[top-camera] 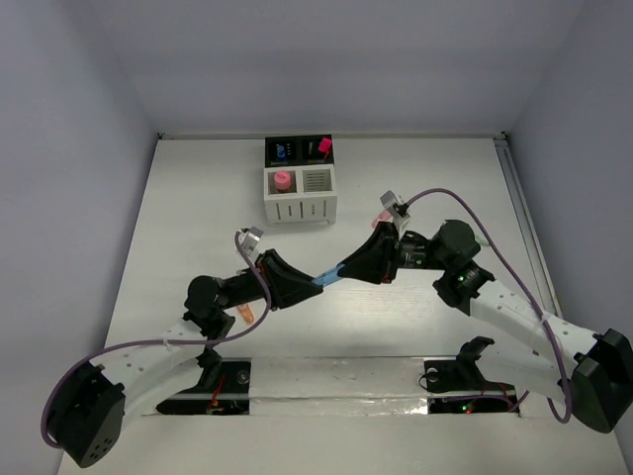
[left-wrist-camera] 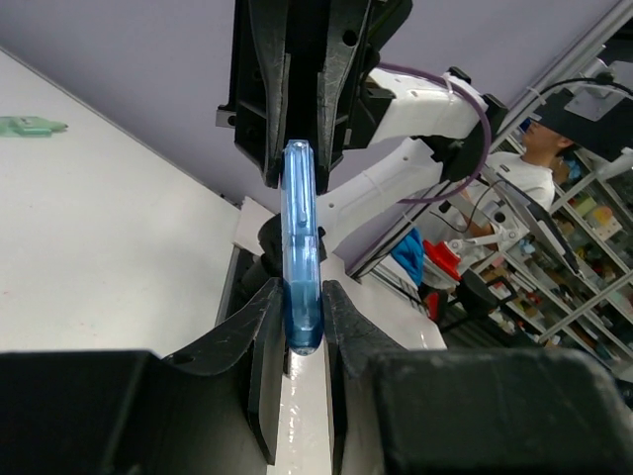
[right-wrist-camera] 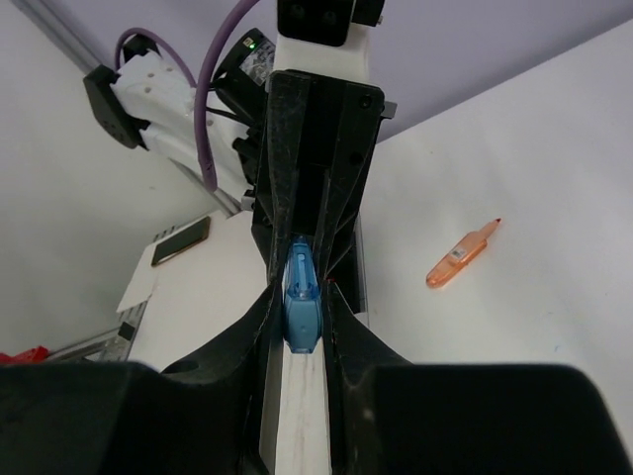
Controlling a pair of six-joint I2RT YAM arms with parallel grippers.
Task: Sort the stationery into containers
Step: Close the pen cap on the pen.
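Note:
A blue pen hangs above the table's middle, gripped at both ends. My left gripper is shut on its translucent barrel end. Facing it, my right gripper is shut on the solid blue cap end. The containers stand at the back centre: two black cups behind, two white slotted cups in front. A pink-capped highlighter stands in the left white cup. A blue cap and a pink cap show in the black cups. An orange pen lies on the table beside my left arm.
A pale green item lies on the table, far left in the left wrist view. A taped strip runs along the near edge between the two arm bases. Purple cables loop from each arm.

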